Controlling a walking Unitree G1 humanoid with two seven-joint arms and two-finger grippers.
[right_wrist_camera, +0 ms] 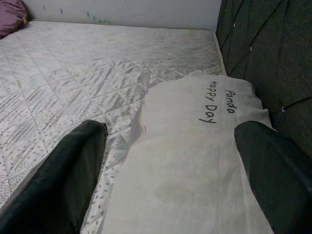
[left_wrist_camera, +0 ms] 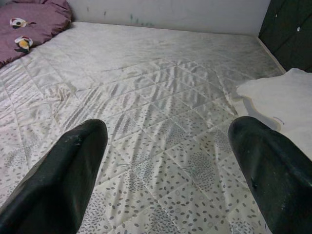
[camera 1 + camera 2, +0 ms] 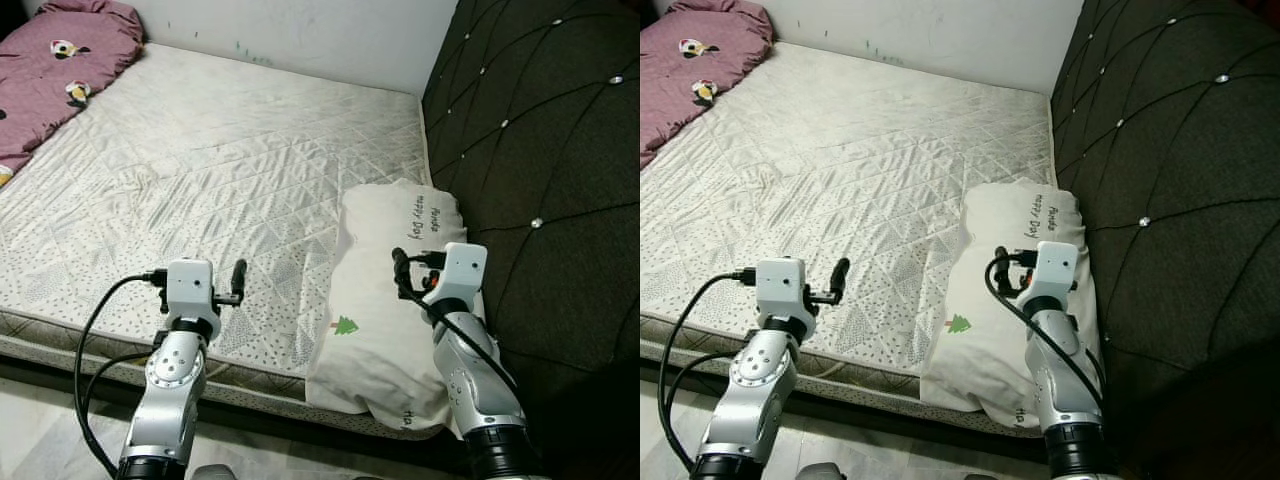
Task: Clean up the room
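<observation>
My right gripper (image 1: 168,170) hangs over the near half of the pillow (image 3: 385,300), fingers spread wide, nothing held. My left gripper (image 2: 165,165) is also spread wide w/ nothing in it, above the bare mattress (image 3: 200,170), off to the pillow's left.

Pillow = white, printed "Happy Day", small green tree near its left edge. It lies on the mattress right against the dark tufted headboard (image 3: 540,150), which runs along its right side.

Risks, as I judge them:
- Pillow's near end droops over the mattress edge. A shove instead of a pinch prob. tips it off to the floor.
- Soft, slack fabric: a shallow bite may catch only the cover, so the bulk sags or slips out on the lift.
- Headboard sits tight on the pillow's right; my outer finger could jam btwn pillow & headboard.

Long axis runs near-to-far, parallel to the headboard. The lettered end points away from me, the drooping end toward me.

A purple blanket (image 3: 55,60) is bunched at the far corner, well apart from the pillow on its left.
</observation>
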